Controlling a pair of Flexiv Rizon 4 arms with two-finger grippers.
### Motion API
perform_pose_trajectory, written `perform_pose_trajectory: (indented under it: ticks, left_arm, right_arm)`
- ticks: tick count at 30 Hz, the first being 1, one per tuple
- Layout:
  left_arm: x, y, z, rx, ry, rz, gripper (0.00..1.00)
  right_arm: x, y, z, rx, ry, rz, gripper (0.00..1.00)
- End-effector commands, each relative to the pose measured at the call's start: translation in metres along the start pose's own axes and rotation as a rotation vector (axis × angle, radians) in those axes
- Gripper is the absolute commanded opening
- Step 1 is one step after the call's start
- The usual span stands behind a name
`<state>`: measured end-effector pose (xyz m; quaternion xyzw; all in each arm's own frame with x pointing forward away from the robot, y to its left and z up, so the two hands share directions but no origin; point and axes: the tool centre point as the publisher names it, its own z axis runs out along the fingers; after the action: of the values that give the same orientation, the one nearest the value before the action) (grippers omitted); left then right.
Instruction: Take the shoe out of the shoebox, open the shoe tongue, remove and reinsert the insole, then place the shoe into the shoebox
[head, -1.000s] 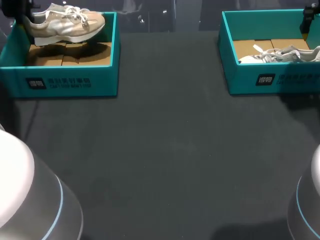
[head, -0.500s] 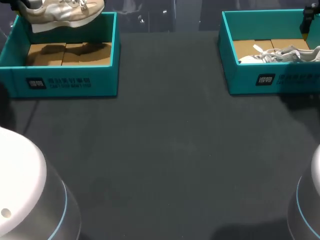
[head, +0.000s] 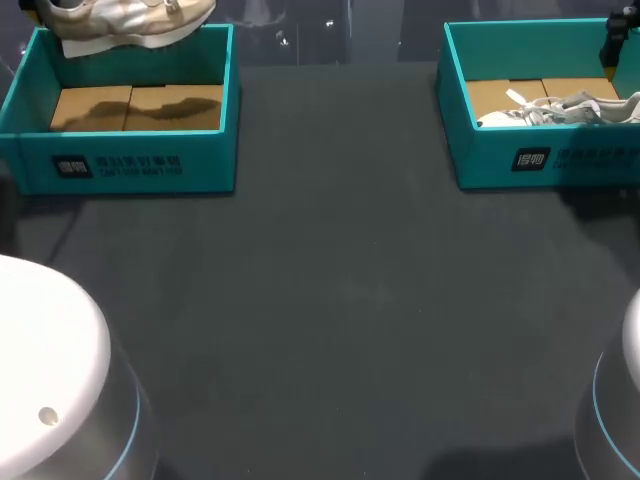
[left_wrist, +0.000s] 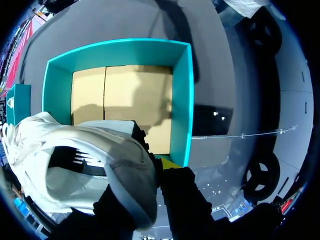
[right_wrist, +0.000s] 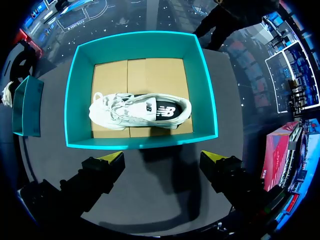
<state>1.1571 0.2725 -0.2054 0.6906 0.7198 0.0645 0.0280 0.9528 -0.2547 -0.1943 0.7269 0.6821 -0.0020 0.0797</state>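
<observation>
Shoe (left_wrist: 60, 135) clamped at the heel by left gripper (left_wrist: 152, 169), above shoebox (left_wrist: 182, 100). Judged light, upper soft; stiffer heel is favoured for holding. Right gripper (right_wrist: 164, 159) spread wide, empty.

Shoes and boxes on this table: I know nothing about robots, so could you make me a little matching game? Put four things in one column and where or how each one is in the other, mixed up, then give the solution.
Column one
1. beige shoe
2. left shoebox
3. white shoe
4. right gripper

Column two
A. open, holding nothing
B. lying in the right shoebox
C. held up in the air
D. nothing in it, brown floor showing

Pairs: 1-C, 2-D, 3-B, 4-A.
</observation>
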Motion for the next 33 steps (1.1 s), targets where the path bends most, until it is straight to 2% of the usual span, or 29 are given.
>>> perform_pose_trajectory:
  ticks: [1, 9, 18, 33]
  left_arm:
    - [-0.006, -0.034, -0.019, -0.073, 0.011, 0.012, 0.00]
    - [-0.021, -0.073, -0.049, -0.087, 0.026, 0.025, 0.00]
    - [-0.046, -0.134, -0.076, -0.116, 0.061, 0.014, 0.00]
    - [-0.090, -0.248, -0.095, -0.126, 0.089, 0.054, 0.00]
  right_arm:
    - [0.000, -0.001, 0.000, -0.001, 0.000, 0.000, 1.00]
    - [0.000, -0.001, 0.000, -0.001, 0.000, 0.000, 1.00]
    - [0.000, -0.001, 0.000, -0.001, 0.000, 0.000, 1.00]
    - [0.000, -0.001, 0.000, -0.001, 0.000, 0.000, 1.00]
